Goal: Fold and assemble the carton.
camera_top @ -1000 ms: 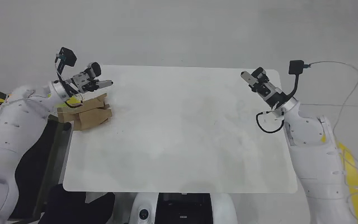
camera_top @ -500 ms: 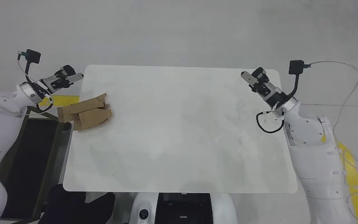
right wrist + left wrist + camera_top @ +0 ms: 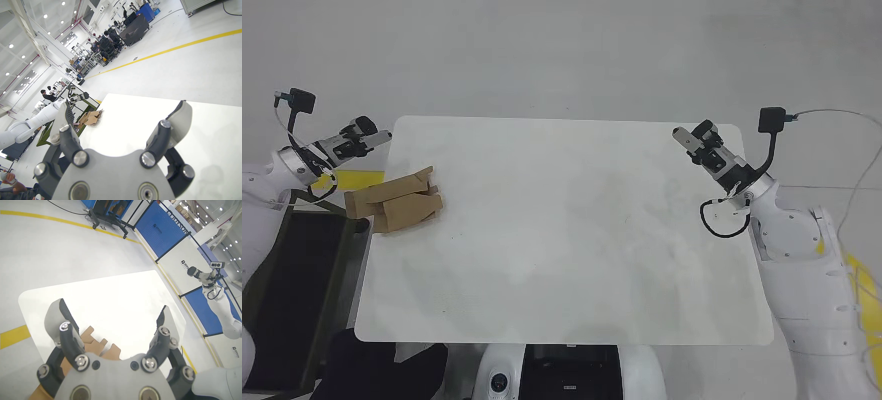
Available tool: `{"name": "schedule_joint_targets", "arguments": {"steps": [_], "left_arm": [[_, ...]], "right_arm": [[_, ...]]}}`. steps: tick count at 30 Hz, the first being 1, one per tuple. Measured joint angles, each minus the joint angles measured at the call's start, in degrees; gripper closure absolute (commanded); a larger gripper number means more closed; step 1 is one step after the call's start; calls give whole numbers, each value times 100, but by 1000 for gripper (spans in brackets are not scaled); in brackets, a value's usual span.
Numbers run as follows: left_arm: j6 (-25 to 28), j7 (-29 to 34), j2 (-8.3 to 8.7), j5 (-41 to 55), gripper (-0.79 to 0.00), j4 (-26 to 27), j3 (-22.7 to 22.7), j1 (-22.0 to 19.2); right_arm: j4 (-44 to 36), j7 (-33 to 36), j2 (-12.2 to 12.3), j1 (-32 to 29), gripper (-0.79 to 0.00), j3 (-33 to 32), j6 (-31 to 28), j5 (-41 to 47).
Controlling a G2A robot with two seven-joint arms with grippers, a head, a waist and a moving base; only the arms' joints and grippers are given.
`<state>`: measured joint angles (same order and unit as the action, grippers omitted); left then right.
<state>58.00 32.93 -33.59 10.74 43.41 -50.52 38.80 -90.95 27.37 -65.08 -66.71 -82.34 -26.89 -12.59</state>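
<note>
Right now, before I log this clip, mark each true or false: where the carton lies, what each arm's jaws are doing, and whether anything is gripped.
1. The carton lies at the left edge of the table. True.
2. The left jaws are shut on the carton. False: they stand open and empty, off the table's far left corner, apart from the carton.
3. The right jaws stand open. True.
4. The right jaws hang directly over the carton. False: they are at the table's far right corner, on the opposite side from the carton, and hold nothing.
</note>
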Motion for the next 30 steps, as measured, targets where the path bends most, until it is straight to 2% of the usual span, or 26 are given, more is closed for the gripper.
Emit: {"name": "schedule_joint_targets", "arguments": {"steps": [13,19,26,30], "left_arm": [[-155,-12,39,-6,-785,-155,-117,122],[-232,709,83,633,-785,-638,-291,126],[-218,1530,25,1402,-785,-1375,-410,15],[-220,1559,-19,1398,-785,-1720,-397,-82]], "right_arm": [[0,0,0,0,-785,0,0,0],[0,0,0,0,-785,0,0,0],[0,0,0,0,-785,0,0,0],[0,0,0,0,-785,0,0,0]]}}
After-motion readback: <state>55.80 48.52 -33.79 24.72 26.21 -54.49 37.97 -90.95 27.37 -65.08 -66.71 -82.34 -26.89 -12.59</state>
